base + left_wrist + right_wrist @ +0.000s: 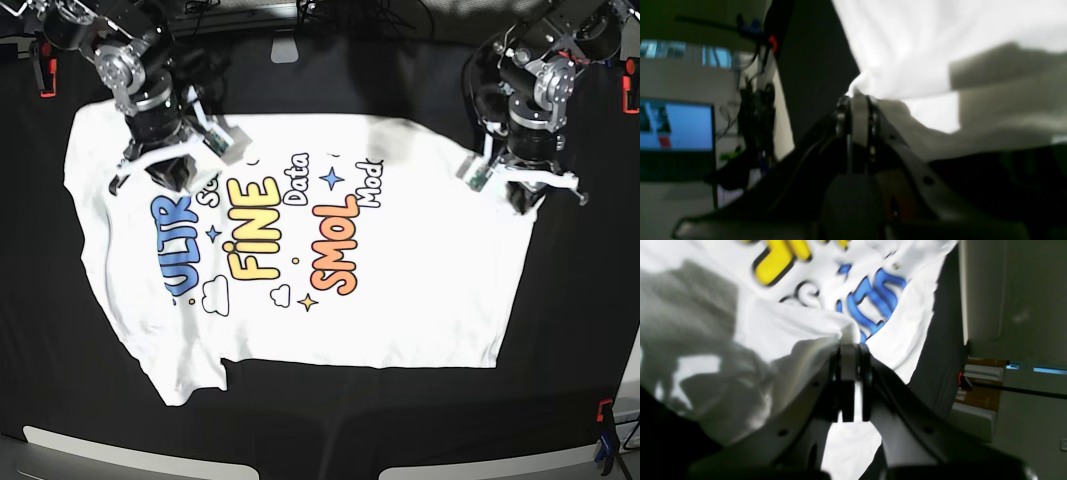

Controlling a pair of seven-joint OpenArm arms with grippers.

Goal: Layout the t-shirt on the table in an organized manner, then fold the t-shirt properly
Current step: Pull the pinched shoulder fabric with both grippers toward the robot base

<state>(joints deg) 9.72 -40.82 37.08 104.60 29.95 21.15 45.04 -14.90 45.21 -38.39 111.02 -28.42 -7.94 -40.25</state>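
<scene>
The white t-shirt (400,290) lies spread on the black table (570,330), its blue, yellow and orange print facing up. At the shirt's upper right edge in the base view, my left gripper (520,190) is shut on the cloth. The left wrist view shows its fingers (858,100) pinching a bunched white fold of the t-shirt (907,50). On the base view's left, my right gripper (170,170) is shut on the shirt near the blue lettering. Its pads (851,350) clamp a raised fold of the t-shirt (900,336) beside the blue print.
Red clamps (45,75) (630,90) (603,410) sit at the table's edges. Black cloth borders the shirt on all sides. A lit monitor (676,125) and cables stand beyond the table edge in the left wrist view.
</scene>
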